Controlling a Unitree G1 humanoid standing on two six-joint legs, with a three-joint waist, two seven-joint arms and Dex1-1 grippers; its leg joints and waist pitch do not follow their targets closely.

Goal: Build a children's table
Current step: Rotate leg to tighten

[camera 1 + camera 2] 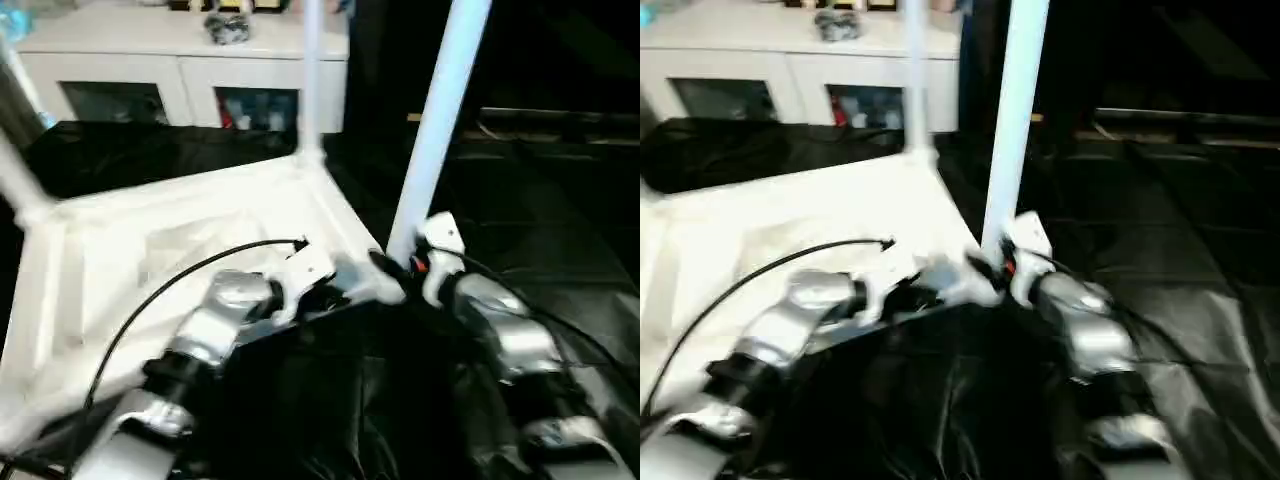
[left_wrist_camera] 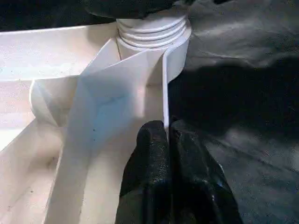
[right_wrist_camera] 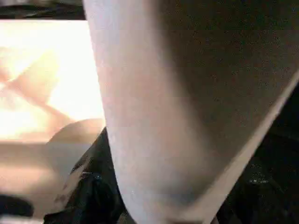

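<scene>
The white tabletop [image 1: 150, 250] lies upside down on black sheeting, ribbed underside up. Three white legs stand in its corners: one at the far corner [image 1: 310, 80], one at the left edge [image 1: 15, 175], and a leaning one at the near right corner [image 1: 440, 120]. My left gripper [image 2: 167, 128] is shut, pinching the thin rim wall just short of the round threaded socket [image 2: 152, 28] of that near right corner. My right gripper [image 1: 395, 268] sits right against the base of the leaning leg, whose tube [image 3: 187, 107] runs very close in front of the right wrist camera.
A white cabinet [image 1: 180, 60] with glass doors stands at the back. Black sheeting [image 1: 540, 200] covers the floor to the right and bunches up between my forearms. A black cable [image 1: 150, 290] arcs over the tabletop beside my left forearm.
</scene>
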